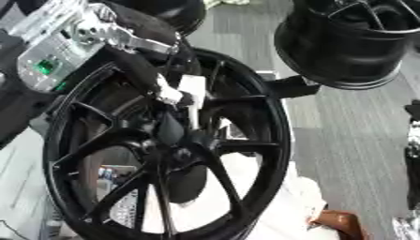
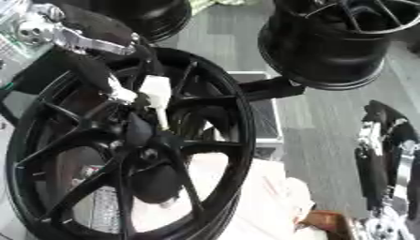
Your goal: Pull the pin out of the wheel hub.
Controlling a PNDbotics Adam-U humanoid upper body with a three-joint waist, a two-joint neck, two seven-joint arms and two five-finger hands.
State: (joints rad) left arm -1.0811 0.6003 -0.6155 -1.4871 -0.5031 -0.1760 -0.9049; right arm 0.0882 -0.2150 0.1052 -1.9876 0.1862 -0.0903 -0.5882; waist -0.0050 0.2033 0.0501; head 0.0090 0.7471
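- Filling most of my view, the black wheel (image 1: 246, 154) lies flat, face up, with its spokes meeting at the hub (image 1: 176, 152).
- Above the hub, my left hand (image 2: 123, 86) reaches in from the upper left, its dark fingers closed round the white pin (image 2: 156, 96).
- That pin points down toward the hub between two spokes.
- At the right edge my right hand (image 2: 381, 159) hangs idle, fingers relaxed.
- Beyond, a second black wheel (image 2: 328, 42) sits upper right.
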